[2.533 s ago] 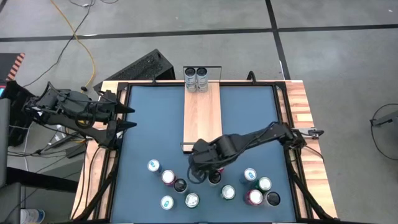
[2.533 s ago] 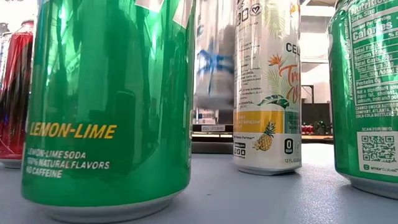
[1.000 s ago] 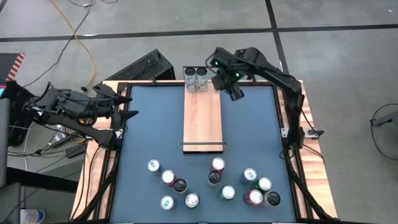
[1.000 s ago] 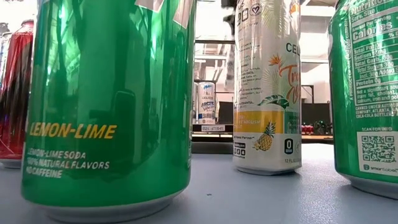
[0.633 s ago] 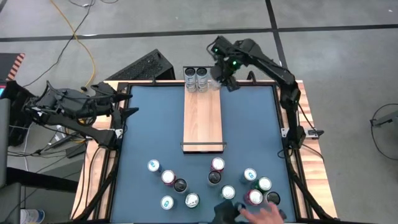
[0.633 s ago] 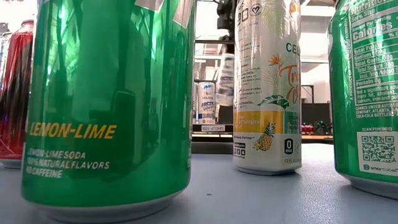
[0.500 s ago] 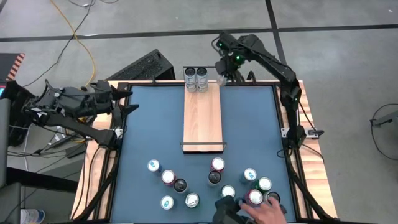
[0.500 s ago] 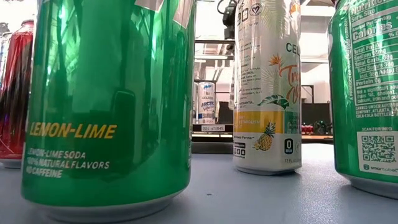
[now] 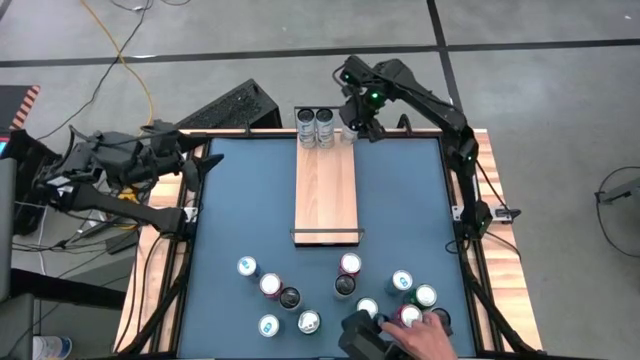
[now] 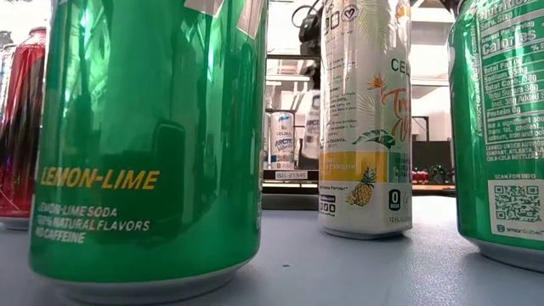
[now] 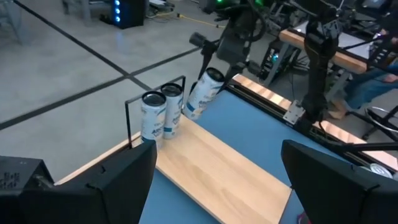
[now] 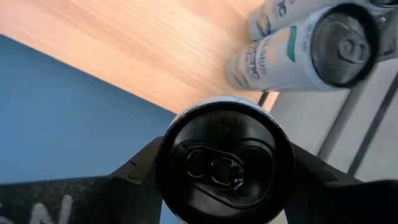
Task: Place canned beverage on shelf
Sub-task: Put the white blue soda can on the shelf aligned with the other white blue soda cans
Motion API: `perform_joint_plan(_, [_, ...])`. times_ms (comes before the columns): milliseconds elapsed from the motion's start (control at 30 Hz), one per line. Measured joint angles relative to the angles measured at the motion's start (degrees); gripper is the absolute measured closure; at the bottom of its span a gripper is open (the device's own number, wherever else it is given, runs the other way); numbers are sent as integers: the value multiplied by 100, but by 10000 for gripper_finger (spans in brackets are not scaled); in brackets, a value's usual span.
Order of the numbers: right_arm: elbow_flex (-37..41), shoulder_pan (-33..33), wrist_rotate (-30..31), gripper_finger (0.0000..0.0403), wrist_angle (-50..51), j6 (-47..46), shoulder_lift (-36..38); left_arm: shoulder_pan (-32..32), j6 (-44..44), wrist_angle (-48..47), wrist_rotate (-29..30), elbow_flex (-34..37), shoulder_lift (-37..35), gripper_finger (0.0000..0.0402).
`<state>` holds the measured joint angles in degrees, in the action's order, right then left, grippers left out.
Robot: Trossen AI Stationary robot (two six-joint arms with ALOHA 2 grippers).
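The shelf [image 9: 326, 190], a pale wood plank, lies along the table's middle. Two white cans [image 9: 306, 127] [image 9: 325, 126] stand on its far end, by the black wire rail. My right gripper [image 9: 355, 122] hangs just right of them, shut on a third white canned beverage [image 11: 202, 93], also seen in the low view [image 10: 312, 127]. My left gripper [image 9: 205, 165] waits open over the table's left edge, its fingers [image 11: 106, 180] wide apart. My right gripper pinches the canned beverage's upper end [image 12: 225, 160] between its two fingers [image 12: 143, 168], one on each side of the wall just below the lid. The fingers come from above, slanting. The can hangs tilted, its lower end [image 11: 191, 112] close over the shelf's far right corner.
Several loose cans [image 9: 349, 265] stand near the table's front edge, among them a big green one [image 10: 153, 136] and a white pineapple one [image 10: 365, 119]. A person's hand [image 9: 425, 335] with a dark object reaches in among them. Bare plank lies nearer than the shelved cans.
My right gripper has carried the can toward the table's far edge, up beside the two shelved cans. My left gripper has swung slightly toward the far edge. A person's hand has come in over the near edge among the loose cans.
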<state>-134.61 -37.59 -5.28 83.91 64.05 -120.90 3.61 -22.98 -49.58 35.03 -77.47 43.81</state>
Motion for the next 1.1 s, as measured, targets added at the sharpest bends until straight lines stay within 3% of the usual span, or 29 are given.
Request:
perform_joint_plan(400, [-2, -130, -177, 179, -8, 48, -36, -251, 2, -20, -168, 0, 3, 70])
perform_joint_plan(767, [751, -118, -218, 179, -169, -93, -38, -251, 0, -28, -168, 0, 2, 70])
perform_joint_plan(1100, [800, 14, -212, 177, -333, -63, -22, -251, -7, -28, -136, 0, 2, 70])
